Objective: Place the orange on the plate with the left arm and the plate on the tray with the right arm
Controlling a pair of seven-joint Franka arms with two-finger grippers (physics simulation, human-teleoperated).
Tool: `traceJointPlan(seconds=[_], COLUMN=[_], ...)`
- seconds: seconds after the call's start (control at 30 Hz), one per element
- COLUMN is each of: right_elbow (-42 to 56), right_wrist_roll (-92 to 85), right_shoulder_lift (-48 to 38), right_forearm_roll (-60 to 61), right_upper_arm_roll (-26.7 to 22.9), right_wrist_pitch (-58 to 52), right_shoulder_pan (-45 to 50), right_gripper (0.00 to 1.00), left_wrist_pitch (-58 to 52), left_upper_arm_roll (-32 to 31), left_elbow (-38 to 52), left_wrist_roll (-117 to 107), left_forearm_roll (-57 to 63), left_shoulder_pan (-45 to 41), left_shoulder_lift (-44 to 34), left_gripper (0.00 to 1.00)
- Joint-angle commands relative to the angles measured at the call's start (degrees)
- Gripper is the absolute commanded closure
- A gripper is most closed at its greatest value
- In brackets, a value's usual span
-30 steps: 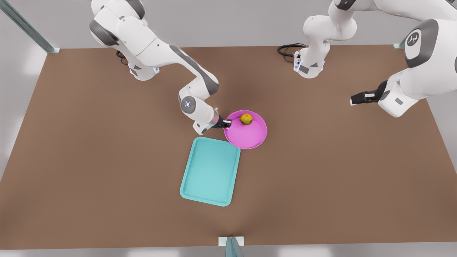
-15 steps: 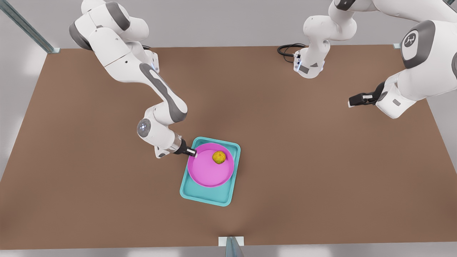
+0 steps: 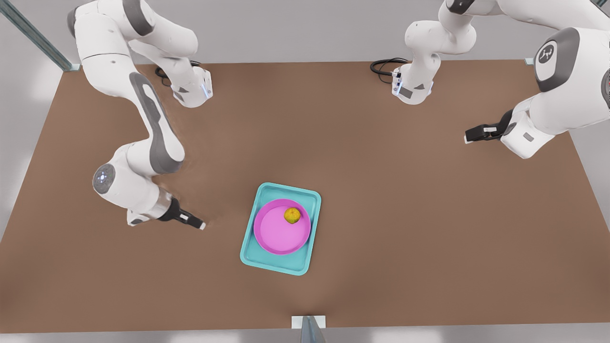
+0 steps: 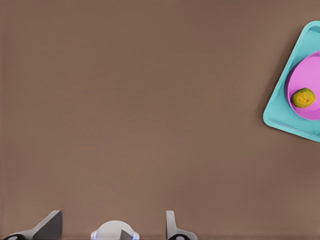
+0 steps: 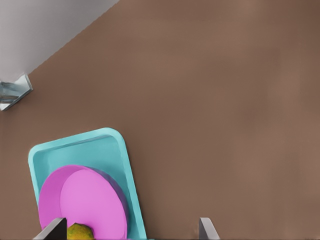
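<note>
Ahead of the right gripper [image 3: 194,223], fingers apart and empty, the tray [image 3: 252,247] holds the plate [image 3: 279,233], with the orange [image 3: 292,215] by the plate's rim. Well apart, the left gripper [image 3: 471,135] waits, its fingers spread in the left wrist view. Bare table [image 3: 405,214] lies between. The front view shows a cable [image 3: 381,65].

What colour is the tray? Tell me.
Light teal tray, clearest in the front view.
</note>
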Motion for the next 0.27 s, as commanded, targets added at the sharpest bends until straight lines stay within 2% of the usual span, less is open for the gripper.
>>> traceJointPlan(seconds=[0.0,0.03,0.07,0.23], right_elbow=[8.44,8.35,10.28,10.2], right_wrist_roll=[-36.66,-36.49,-36.4,-36.31], right_shoulder_lift=[-4.76,-9.58,-11.71,-13.64], right_forearm_roll=[-20.22,-22.33,-22.51,-21.72], right_upper_arm_roll=[-2.95,-4.08,-8.21,-8.31], right_wrist_pitch=[-46.64,-46.55,-46.64,-46.9], right_shoulder_pan=[-1.35,1.1,5.58,5.68], right_gripper=[0.0,0.0,0.0,0.0], left_wrist_pitch=[-0.6,-0.42,-0.51,-0.68], left_upper_arm_roll=[0.13,0.13,0.13,0.66], left_elbow=[0.06,0.06,0.06,1.29], left_wrist_roll=[0.92,1.0,0.92,0.65], left_forearm_roll=[0.16,-0.11,-0.11,0.24], left_shoulder_pan=[-0.12,-0.04,-0.04,0.23], left_shoulder_lift=[-0.01,0.08,0.08,1.05], left_gripper=[0.0,0.0,0.0,0.0])
